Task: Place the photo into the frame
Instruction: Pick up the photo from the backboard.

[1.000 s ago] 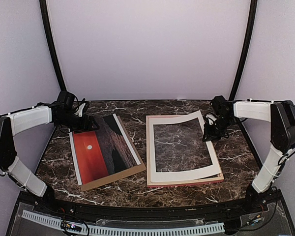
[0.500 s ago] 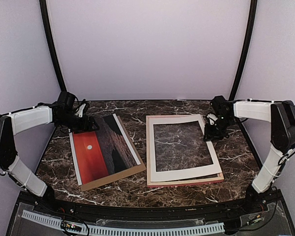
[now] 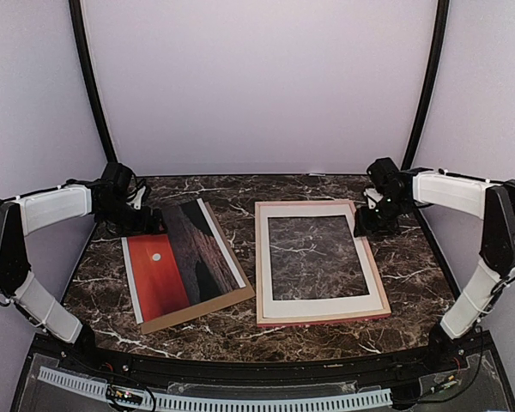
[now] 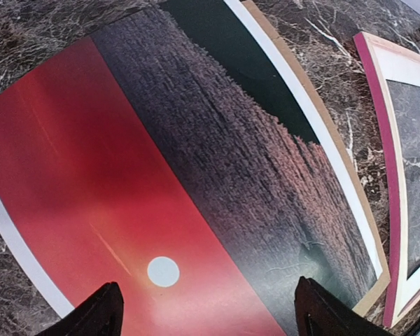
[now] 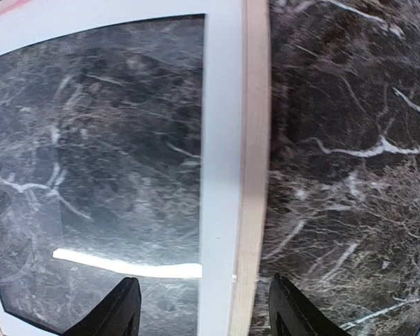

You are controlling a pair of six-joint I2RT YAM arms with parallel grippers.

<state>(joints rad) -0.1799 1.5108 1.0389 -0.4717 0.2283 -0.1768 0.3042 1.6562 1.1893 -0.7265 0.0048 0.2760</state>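
Note:
The photo (image 3: 176,263), a red sunset with a white sun and dark land, lies on a brown backing board (image 3: 232,300) at the left of the table. It fills the left wrist view (image 4: 182,182). The frame (image 3: 322,316), pink outside and light wood inside, lies at the centre right with the white window mat (image 3: 326,302) flat inside it. My left gripper (image 3: 146,221) is open and empty over the photo's far left corner. My right gripper (image 3: 369,225) is open and empty, its jaws on either side of the frame's right rail (image 5: 252,175) and the mat's edge (image 5: 220,175).
The dark marble table (image 3: 240,193) is bounded by purple walls and two black corner posts (image 3: 90,77). A black rail (image 3: 240,369) runs along the near edge.
The white mat's far right corner, raised by my right gripper, has dropped flat into the frame. My right gripper let it go and drew back a little. My left gripper shifted slightly left.

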